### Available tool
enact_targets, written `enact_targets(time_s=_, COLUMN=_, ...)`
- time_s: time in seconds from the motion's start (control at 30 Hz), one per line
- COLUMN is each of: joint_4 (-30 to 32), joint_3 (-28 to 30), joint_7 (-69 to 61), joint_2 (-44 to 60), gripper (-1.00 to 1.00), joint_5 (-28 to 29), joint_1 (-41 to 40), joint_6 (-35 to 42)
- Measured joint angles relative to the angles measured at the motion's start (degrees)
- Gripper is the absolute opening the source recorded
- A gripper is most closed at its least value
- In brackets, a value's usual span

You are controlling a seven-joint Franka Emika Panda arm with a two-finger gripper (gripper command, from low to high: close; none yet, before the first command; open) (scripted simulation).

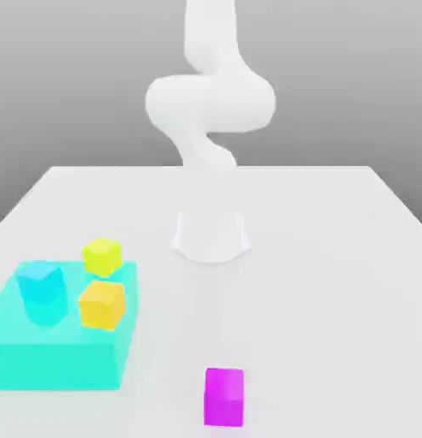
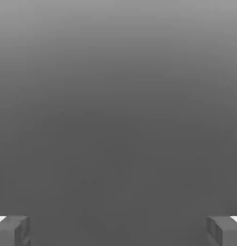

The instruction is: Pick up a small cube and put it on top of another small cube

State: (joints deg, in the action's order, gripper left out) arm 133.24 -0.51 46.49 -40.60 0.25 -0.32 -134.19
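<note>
At the exterior view's left, a flat turquoise block lies on the white counter. Three small cubes rest on its top face: a cyan cube nearest the left edge, a yellow cube farther back, and an orange cube just in front of the yellow one. The cyan cube nearly matches the block in colour, so its lower edges are hard to make out.

Toward the middle, the small magenta cube sits alone on the counter, close to the near edge and well apart from the block. Nothing touches it.

Behind it, the white arm rises from a round base on the counter. It bends over into a bulky elbow, and its upper part is cut off by the top of the exterior view. The arm's pale surface blurs into the counter and background, so its joints are indistinct.

In the hand view, the pincer looks out over a plain grey field. Its two grey fingertips stand at opposite edges, each cut off by the frame. The jaws are spread fully wide, with nothing between them.
</note>
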Motion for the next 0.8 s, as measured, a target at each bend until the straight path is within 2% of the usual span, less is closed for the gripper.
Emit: enact_targets(time_s=0.8, joint_4=13.6, joint_3=-2.5, joint_7=5.5, joint_2=50.2, gripper=0.00, joint_5=1.3, joint_1=-0.6, joint_6=-23.3)
